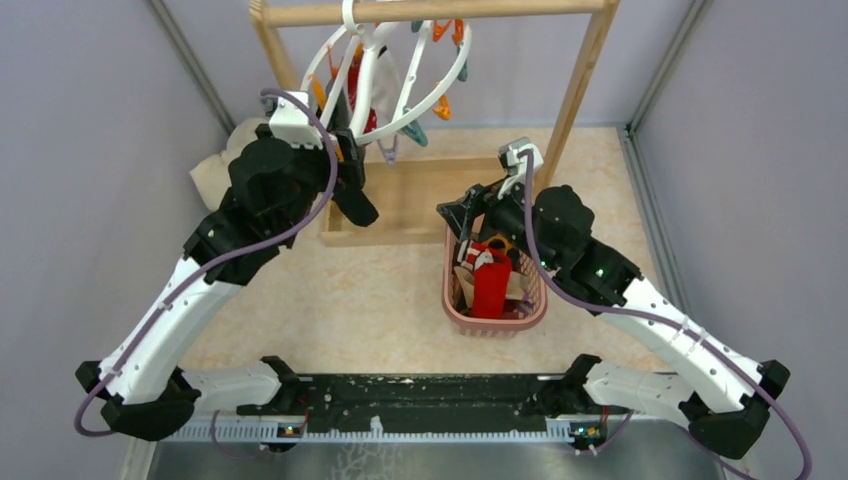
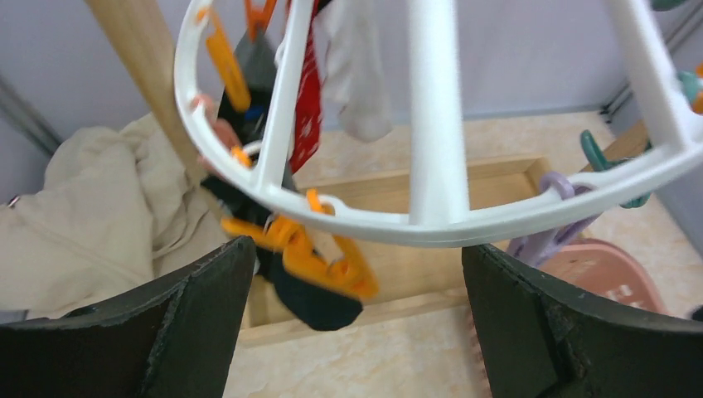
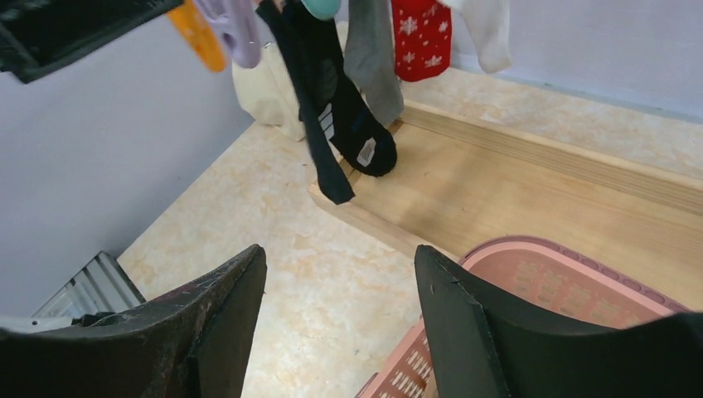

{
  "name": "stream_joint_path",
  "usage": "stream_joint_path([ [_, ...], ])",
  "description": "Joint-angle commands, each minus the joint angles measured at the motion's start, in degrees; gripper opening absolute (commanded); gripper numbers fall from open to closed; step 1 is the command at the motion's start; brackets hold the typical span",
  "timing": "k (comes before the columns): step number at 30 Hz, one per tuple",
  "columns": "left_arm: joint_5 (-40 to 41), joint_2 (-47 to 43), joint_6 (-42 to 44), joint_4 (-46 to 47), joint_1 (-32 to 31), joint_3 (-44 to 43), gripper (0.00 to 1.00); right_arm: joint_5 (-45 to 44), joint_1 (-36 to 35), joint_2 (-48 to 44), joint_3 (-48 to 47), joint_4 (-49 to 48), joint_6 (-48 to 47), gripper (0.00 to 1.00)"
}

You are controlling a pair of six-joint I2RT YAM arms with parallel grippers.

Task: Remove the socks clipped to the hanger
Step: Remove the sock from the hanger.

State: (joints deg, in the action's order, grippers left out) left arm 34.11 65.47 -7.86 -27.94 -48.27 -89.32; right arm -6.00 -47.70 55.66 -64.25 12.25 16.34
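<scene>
1. The hanger [image 1: 430, 103] hangs by its hook from the bar of the wooden rack [image 1: 440, 11] at the far edge of the tabletop, left of centre; it sits tilted, its ring low on the left.
2. Done, by my judgement: a red sock [image 1: 490, 282] lies in the pink basket [image 1: 500, 326] right of the tabletop's middle, on a heap of other pieces I cannot tell apart; several clips on the ring's right side dangle with nothing in them.
3. Left to do: at least four pieces still hang, a black sock [image 3: 344, 124], a grey sock [image 3: 373, 66], a red snowflake sock [image 3: 423, 37] and a white sock [image 3: 489, 33], all on the ring's left side over the rack's wooden base [image 3: 514, 182].
4. The left hand [image 2: 356, 257] is raised just under the ring, fingers spread wide with nothing between them; an orange clip [image 2: 332, 261] with a dark sock hangs right before it, so that piece looks like the next to go.
5. The right hand [image 3: 338, 257] hangs over the basket's far rim, fingers apart and holding nothing.
6. The task looks partly through, perhaps around half.
</scene>
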Motion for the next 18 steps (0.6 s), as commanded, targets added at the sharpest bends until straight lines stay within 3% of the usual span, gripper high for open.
stream_joint_path([
  [1, -8.93, -1.81, -1.72, -0.95, 8.52, 0.40, 0.99, 0.07, 0.33, -2.64, 0.82, -1.27, 0.48, 0.67],
  [13, -14.84, 1.64, -1.49, 1.26, 10.92, -0.46, 0.99, -0.82, 0.33, -3.05, 1.01, 0.03, -1.01, 0.67],
  [18, -16.91, -0.24, -2.15, -0.85, 10.87, -2.86, 0.96, -0.38, 0.34, -2.94, 0.07, 0.50, -1.81, 0.58],
])
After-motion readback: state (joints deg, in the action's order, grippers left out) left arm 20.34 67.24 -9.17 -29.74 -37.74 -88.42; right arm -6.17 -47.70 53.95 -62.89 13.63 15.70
